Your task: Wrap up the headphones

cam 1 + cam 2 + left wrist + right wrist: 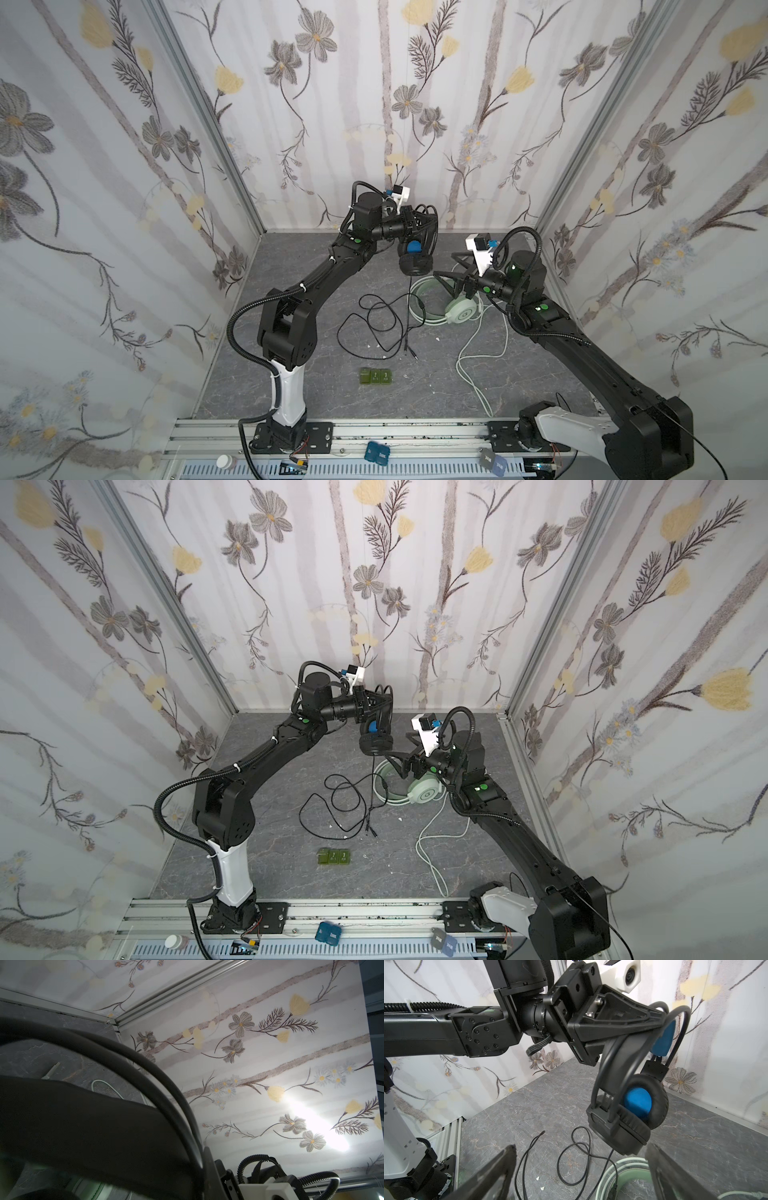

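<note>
1. Containers first, left to right. Three little green cases (pixel 376 377) sit side by side on the grey surface (pixel 316 399) near the front. Their lids are down, so no idea what's inside. A pair of blue cases (pixel 377 453) lies on the rail (pixel 415 432) in front, also closed.
2. Hard-to-see stuff. The left wrist view is partly blocked by the bands of the black headset (pixel 145 1076), dark and blurry right up against the lens. The mint headset (pixel 629 1160) is cut off at the edge of the right wrist view. In both top views the right arm covers part of it.
3. Left side. The left tool (pixel 430 218) is clenched on the black headset's band and holds it up off the surface, at the back near the middle. The ear cups hang below the tool, blue on the inside. The black cable (pixel 374 328) drops from the lower cup and lies in loose loops on the surface.
4. Right side. The right tool (pixel 446 284) has its jaws spread wide with nothing between them. It hovers well above the mint headset, which lies flat on the surface right of the middle. The black headset's lower cup hangs near it. The mint cable (pixel 478 365) trails off toward the front edge.
</note>
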Controlling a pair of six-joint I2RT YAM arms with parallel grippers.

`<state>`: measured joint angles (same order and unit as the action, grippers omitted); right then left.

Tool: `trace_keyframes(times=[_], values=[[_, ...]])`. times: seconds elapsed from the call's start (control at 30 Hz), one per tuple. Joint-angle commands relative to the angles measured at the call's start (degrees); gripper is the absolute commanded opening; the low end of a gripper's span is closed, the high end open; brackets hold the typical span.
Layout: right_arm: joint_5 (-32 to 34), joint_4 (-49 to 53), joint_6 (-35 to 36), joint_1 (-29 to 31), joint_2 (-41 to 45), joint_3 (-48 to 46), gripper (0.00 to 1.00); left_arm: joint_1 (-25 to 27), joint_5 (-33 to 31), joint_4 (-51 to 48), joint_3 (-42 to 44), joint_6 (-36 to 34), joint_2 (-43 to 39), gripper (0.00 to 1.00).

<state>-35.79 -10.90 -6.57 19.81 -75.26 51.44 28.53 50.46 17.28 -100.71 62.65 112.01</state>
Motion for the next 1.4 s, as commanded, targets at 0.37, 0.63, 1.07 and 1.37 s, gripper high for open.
trace_keyframes(times=[0.37, 0.63, 1.07, 1.37], values=[[-8.0, -8.6, 0.0, -0.7, -9.2, 5.8, 0.72, 1.6, 6.5, -0.2, -2.7, -1.2, -0.4, 0.00], [-10.5, -12.0, -2.3, -0.3, -11.1, 6.2, 0.56, 2.8, 6.7, -1.2, -3.4, -2.0, -0.7, 0.00], [-12.4, -13.6, -3.2, 0.4, -9.9, 4.8, 0.00, 3.5, 5.1, -4.9, -3.3, -4.3, -1.6, 0.04], [-9.9, -11.2, -2.4, 0.2, -8.5, 5.2, 0.00, 2.1, 1.3, -7.1, 0.5, -5.3, -4.2, 0.53]])
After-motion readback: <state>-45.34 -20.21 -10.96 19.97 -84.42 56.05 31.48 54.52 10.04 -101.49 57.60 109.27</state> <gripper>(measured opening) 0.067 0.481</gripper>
